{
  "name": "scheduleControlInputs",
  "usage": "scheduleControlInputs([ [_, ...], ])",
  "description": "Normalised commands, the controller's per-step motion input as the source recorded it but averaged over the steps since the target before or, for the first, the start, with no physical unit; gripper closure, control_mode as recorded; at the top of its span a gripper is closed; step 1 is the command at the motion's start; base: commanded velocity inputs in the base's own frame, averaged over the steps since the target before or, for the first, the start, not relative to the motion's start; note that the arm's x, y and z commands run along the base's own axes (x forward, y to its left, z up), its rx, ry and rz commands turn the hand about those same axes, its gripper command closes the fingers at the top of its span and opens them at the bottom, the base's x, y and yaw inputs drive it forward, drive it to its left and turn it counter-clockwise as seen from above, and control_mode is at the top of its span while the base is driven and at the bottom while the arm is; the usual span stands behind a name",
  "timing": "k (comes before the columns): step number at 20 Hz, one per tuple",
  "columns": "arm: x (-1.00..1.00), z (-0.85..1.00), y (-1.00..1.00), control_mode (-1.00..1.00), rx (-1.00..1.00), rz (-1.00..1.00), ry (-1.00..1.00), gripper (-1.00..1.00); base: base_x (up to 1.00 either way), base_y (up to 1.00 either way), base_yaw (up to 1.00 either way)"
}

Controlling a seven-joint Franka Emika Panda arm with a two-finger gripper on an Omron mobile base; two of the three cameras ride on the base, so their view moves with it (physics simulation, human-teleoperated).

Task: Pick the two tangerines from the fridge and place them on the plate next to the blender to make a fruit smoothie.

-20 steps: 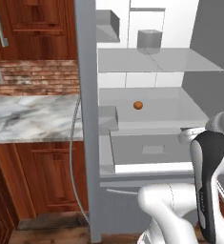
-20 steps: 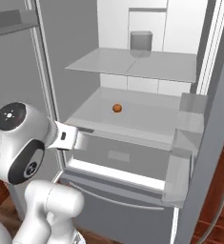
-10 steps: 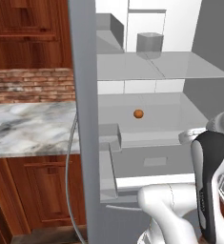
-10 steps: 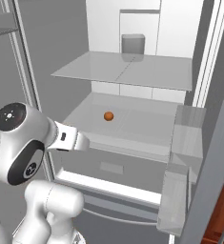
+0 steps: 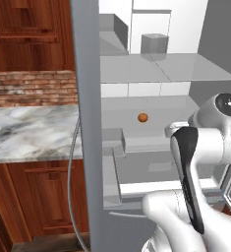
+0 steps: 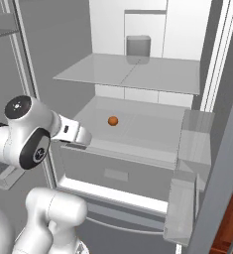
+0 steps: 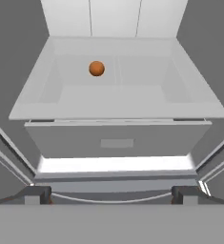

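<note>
The fridge stood open before me, its grey door edge running as a tall band down the middle-left of the left base view and its white interior filling the right half of that frame. To the left of that band lay a marble counter under a strip of brick wall, with dark wooden cabinets above and below. Inside, a clear glass shelf crossed the upper centre of the right base view, and a grey box sat on it near the back wall. Below it, on the lower white shelf, a single tangerine rested just left of centre in that frame; it showed right of centre in the left base view and in the upper left-centre of the hand view, sitting alone and well apart from the shelf's edges. Under that shelf the grey drawer spanned the middle of the hand view, closed, with a bright white strip beneath it. Door bins stacked along the right side of the right base view. My gripper hung in front of the fridge above the height of the lower shelf (low in the hand view), and my two dark fingertips stood far apart, near the lower left and lower right corners of that frame, holding nothing and touching nothing.
</note>
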Motion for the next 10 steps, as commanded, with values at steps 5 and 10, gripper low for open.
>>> scheduleControlInputs([
  [5, 1.00, -0.28, 0.10, -1.00, 0.12, -0.07, 0.01, -1.00, 0.00, 0.00, 0.00],
  [10, 0.90, -0.28, 0.00, -1.00, 0.05, 0.00, 0.00, -1.00, 0.00, 0.00, 0.00],
])
